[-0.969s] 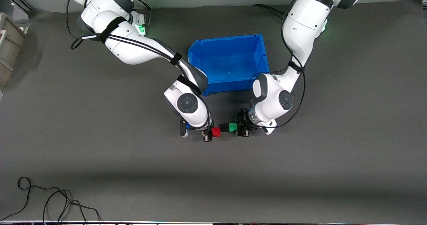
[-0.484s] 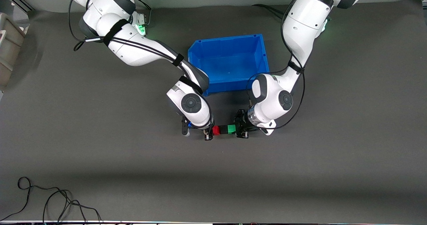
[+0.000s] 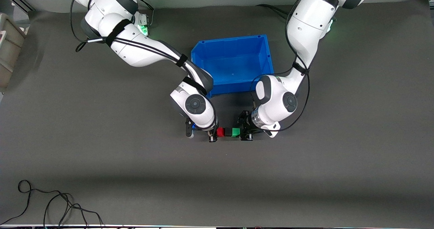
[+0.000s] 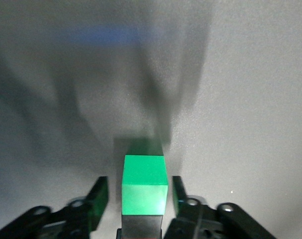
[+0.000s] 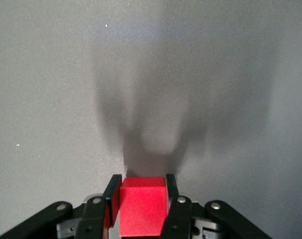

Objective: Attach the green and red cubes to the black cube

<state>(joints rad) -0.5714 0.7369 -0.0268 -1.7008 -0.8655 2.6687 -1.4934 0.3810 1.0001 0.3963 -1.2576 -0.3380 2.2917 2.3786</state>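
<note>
Front view: both arms reach down to the bare mat, nearer the camera than the blue bin (image 3: 234, 64), and their held cubes meet in one short row.
Change: a second ago the red cube (image 3: 220, 131) was out of line with the black cube (image 3: 228, 132); it has come into line, and red, black and green cube (image 3: 236, 131) now stand touching in line.
Meaning: the join looks made or all but made; what seems left is a firm press and a release, if the cubes hold.
Right gripper (image 3: 214, 134): over the mat at the right arm's end of the row, fingers (image 5: 112, 194) closed snugly on the red cube's two sides.
Left gripper (image 3: 244, 133): over the mat at the left arm's end of the row. In the left wrist view its fingers (image 4: 98, 200) stand slightly clear of the green cube, so a grip cannot be told.
Cubes: small, equal, plain; red and green bright, black matte and barely visible between them.
</note>
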